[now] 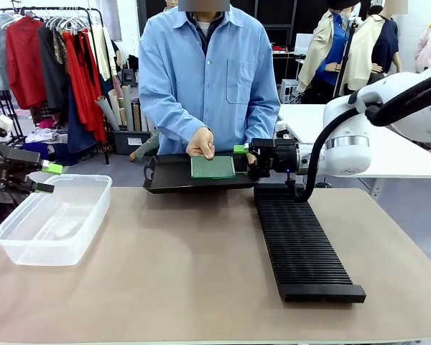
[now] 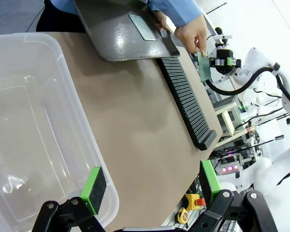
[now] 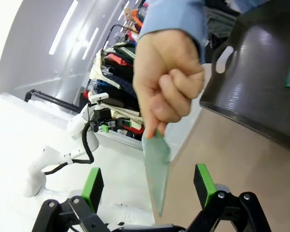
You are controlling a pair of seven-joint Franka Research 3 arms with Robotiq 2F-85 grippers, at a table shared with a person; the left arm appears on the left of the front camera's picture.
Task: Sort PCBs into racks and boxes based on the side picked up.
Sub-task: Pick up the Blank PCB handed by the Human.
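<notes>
A person's hand (image 1: 201,142) holds a green PCB (image 1: 212,167) upright by its top edge over the black tray (image 1: 165,180). My right gripper (image 1: 243,159) is open at that board's right edge. In the right wrist view the PCB (image 3: 157,164) hangs edge-on from the hand (image 3: 166,82), between the green pads (image 3: 93,186) without touching them. A second PCB (image 2: 142,26) lies flat in the tray (image 2: 111,43). My left gripper (image 2: 151,183) is open and holds nothing, hovering at the rim of the clear box (image 2: 34,121). The black rack (image 1: 302,244) lies to the right.
The clear box (image 1: 54,219) stands at the table's left with nothing in it. The rack (image 2: 186,99) runs from the tray toward my side. Bare brown table (image 1: 187,266) lies between box and rack. The person stands at the far edge.
</notes>
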